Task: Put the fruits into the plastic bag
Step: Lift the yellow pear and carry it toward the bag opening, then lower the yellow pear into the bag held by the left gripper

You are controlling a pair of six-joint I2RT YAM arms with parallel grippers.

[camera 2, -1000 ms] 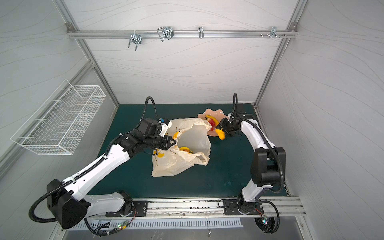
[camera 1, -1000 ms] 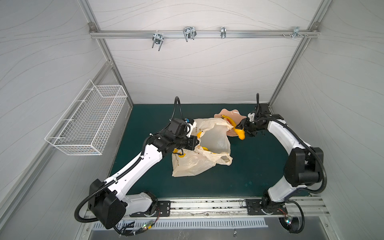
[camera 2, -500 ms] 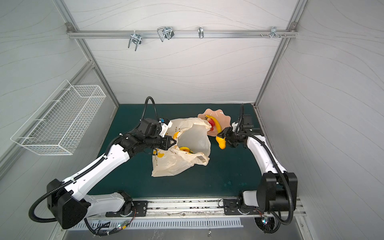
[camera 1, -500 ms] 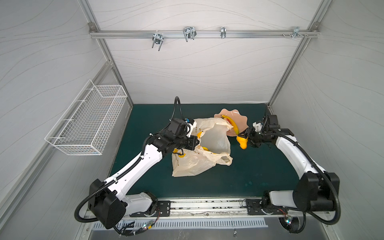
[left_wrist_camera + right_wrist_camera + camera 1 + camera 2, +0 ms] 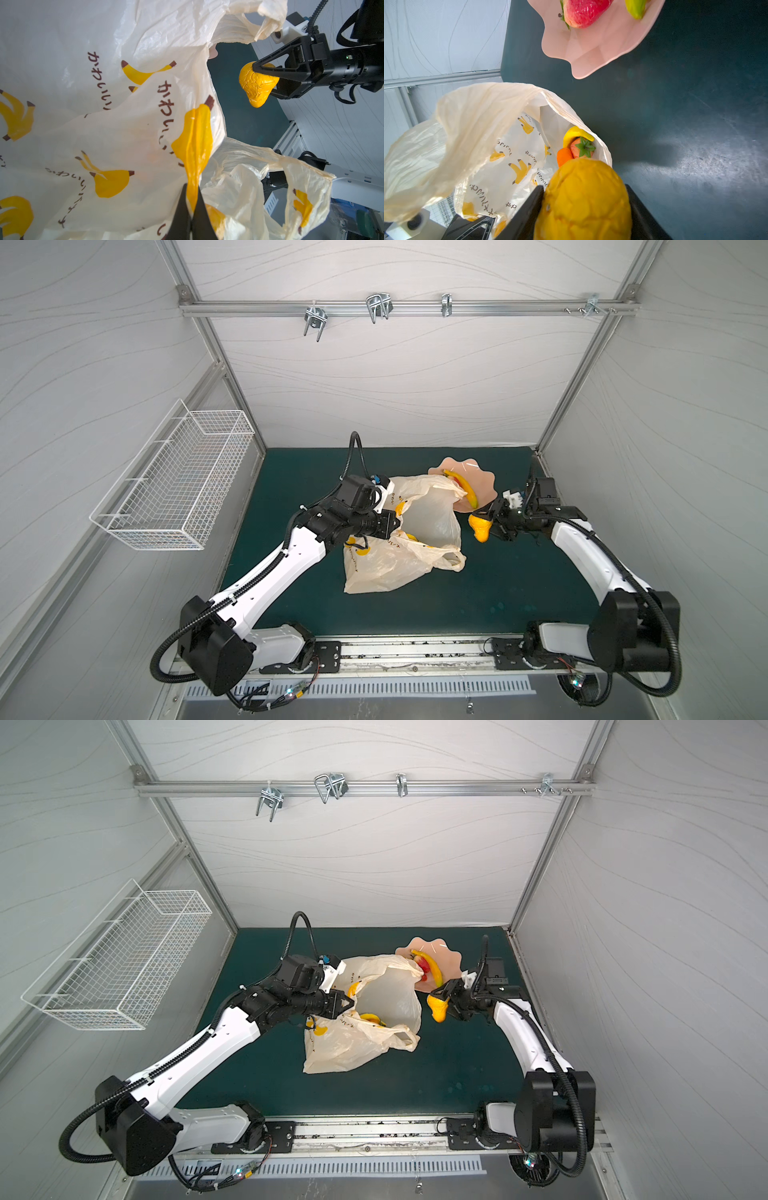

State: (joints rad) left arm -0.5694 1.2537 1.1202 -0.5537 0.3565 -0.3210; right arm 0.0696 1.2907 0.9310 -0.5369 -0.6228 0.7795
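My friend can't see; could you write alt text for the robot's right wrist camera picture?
The right gripper clamps a wrinkled yellow toy fruit before the open mouth of a banana-printed plastic bag, where a green-topped strawberry, an orange ball and a yellow piece already lie. Nearby, a wavy pink dish on the dark green mat holds a red strawberry.

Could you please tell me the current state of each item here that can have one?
plastic bag: lying on the mat, mouth held open, fruits inside.
left gripper: shut on the bag's edge.
right gripper: shut on the yellow fruit.
yellow fruit: held off the mat, outside the bag's mouth.
pink dish: on the mat, holding a strawberry and a banana.
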